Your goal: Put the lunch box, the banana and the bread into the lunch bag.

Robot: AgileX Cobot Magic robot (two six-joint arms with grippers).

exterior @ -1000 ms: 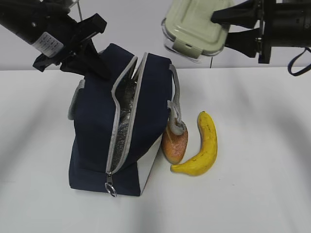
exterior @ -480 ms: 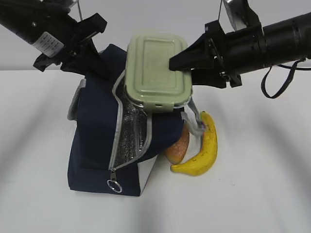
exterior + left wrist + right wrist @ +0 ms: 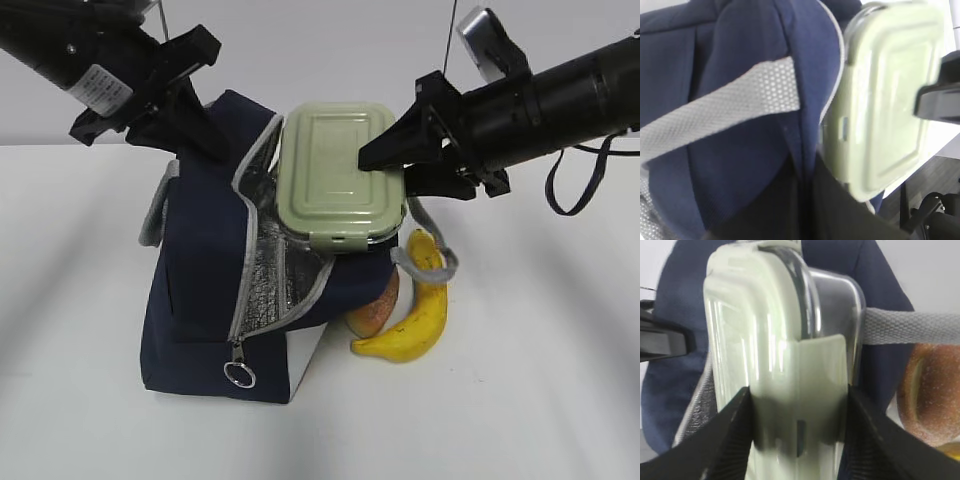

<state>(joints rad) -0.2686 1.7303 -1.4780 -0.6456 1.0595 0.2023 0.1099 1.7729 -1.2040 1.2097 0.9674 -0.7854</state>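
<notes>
The lunch bag [image 3: 215, 290] stands upright on the white table [image 3: 540, 380], unzipped, with its silver lining visible in the gap. All positions below are given relative to this bag.

Right gripper [image 3: 385, 160]: reaches in from the right side of the bag at the height of its mouth. Its jaws are partly open and clamped on the lunch box [image 3: 338, 175], one finger on the green lid face and the other on the clear underside. The right wrist view confirms this: both black fingers [image 3: 725, 440] press the box [image 3: 775, 365] from either side, across its latch end.

Lunch box: tilted on edge, lid toward the exterior camera. Its lower end sits in the bag's opening, against the right-hand zipper edge; its upper part projects above the mouth.

Left gripper [image 3: 195, 125]: pressed against the upper left rear of the bag, jaws closed. The pictures suggest it pinches the bag fabric there, but the contact point is hidden.

Bread [image 3: 372, 312]: on the table, touching the bag's right side, partly hidden behind the bag wall.

Banana [image 3: 415, 315]: on the table, just right of the bread. The bag's right grey handle [image 3: 432, 255] drapes over the banana's upper end.

The zipper ring [image 3: 238, 375] hangs at the bag's lower front.
</notes>
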